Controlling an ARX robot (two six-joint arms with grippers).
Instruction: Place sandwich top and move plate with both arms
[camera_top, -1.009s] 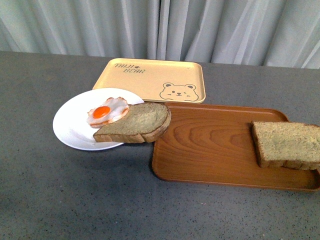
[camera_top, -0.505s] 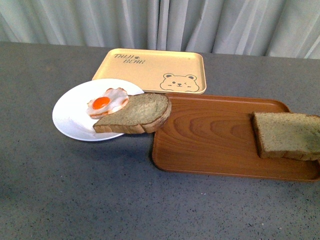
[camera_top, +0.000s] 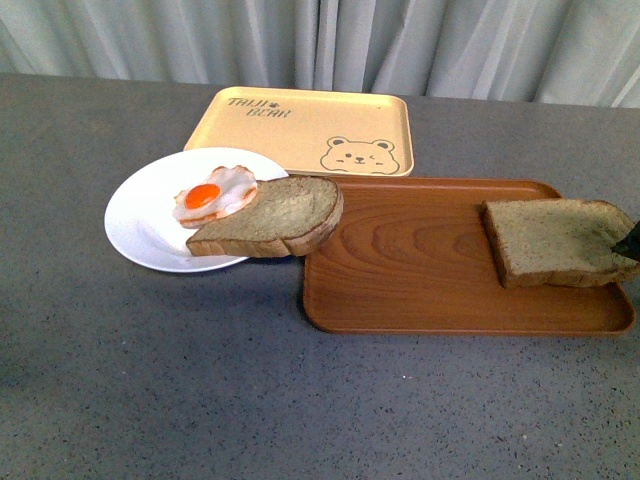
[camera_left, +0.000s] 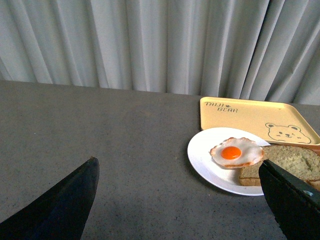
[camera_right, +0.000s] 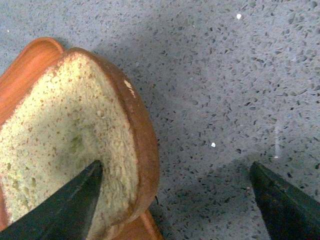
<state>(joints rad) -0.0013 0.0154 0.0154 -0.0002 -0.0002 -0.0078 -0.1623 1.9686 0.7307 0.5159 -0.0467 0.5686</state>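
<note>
— How far along is the job?

— Barely begun, I'd judge. Nearest, by the right edge of the grey speckled table (camera_top: 150, 400), the thick square slice of brown wholemeal bread, the sandwich top (camera_top: 548, 240), lies flat on the right end of the brown wooden tray (camera_top: 400, 290). The right gripper (camera_right: 175, 167) hangs over its crust with jaws spread wide, gripping nothing.

— And the left?

— The left gripper (camera_left: 177, 165) is spread and empty too, over bare table short of the round white plate (camera_top: 140, 235).

— What's on the plate?

— A fried egg (camera_top: 213, 195) and a domed bread slice (camera_top: 270, 222) that reaches the wooden tray's far-left corner. Beyond, by the far edge, sits a yellow bear-print tray (camera_top: 300, 140).

— So what remains?

— Everything: grasping the top, laying it on, then moving the plate with both arms.
</note>
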